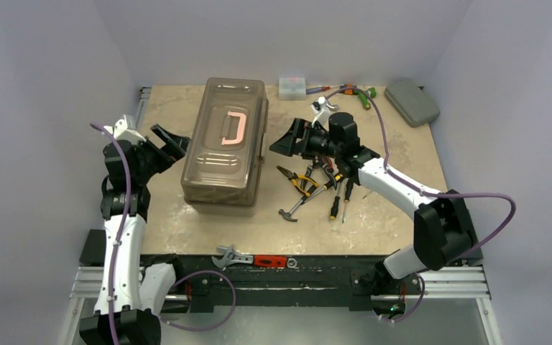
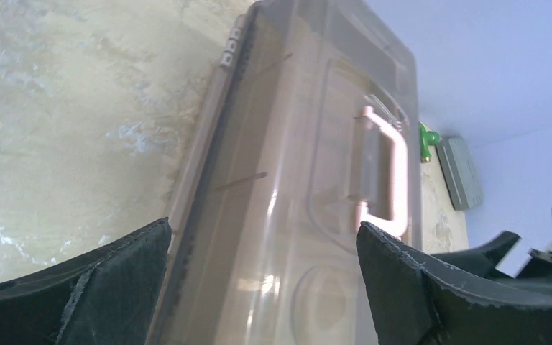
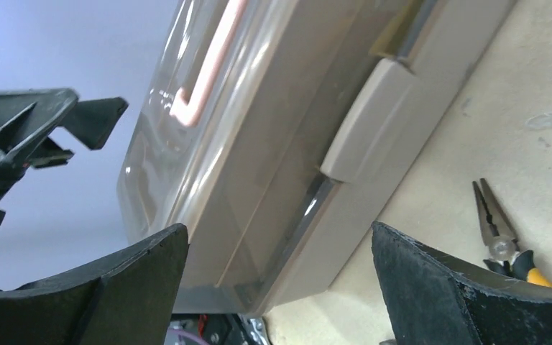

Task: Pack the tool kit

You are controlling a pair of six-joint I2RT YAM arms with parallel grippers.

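Toolbox [image 1: 226,144] lies closed left of table centre, long axis 12 to 6 o'clock; left gripper [image 1: 175,144] faces it from 9 o'clock, right gripper [image 1: 280,140] from 3 o'clock by the latch [image 3: 370,118], both spread wide and empty, loose tools [image 1: 316,187] at 4 o'clock

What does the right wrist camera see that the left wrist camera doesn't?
Only the right wrist view shows the beige side latch and the yellow-handled needle-nose pliers. Only the left wrist view shows the flat grey-green case, far behind. Both show the big see-through tan plastic toolbox with its pale pink handle, lid shut.
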